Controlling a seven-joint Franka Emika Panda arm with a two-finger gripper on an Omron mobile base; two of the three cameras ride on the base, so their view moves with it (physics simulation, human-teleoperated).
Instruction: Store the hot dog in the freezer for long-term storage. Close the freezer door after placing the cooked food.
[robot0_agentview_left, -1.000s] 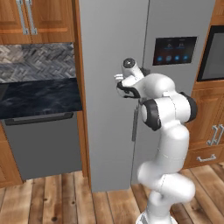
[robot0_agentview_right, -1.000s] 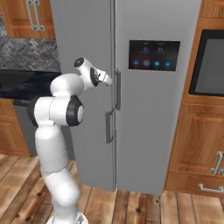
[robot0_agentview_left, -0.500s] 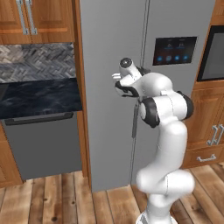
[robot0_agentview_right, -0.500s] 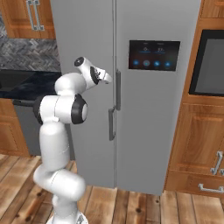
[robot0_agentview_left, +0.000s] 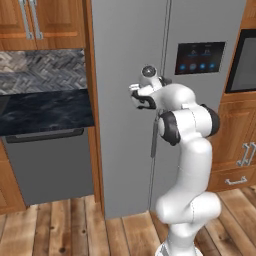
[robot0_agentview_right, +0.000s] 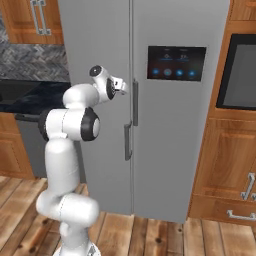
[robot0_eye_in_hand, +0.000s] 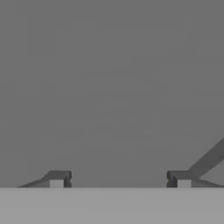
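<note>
One tall plain grey freezer door (robot0_agentview_left: 127, 100) stands shut, its single vertical grey bar handle (robot0_agentview_right: 128, 141) beside the second door with the dark touchscreen panel (robot0_agentview_right: 176, 63). My gripper (robot0_eye_in_hand: 119, 178) is pressed close against that plain door near the handle's top, fingertips (robot0_eye_in_hand: 57, 178) parted, nothing between them.

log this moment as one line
stage: door pushed shut | end effector: at freezer door, jaws apart | freezer door: shut | handle: ungrasped
</note>
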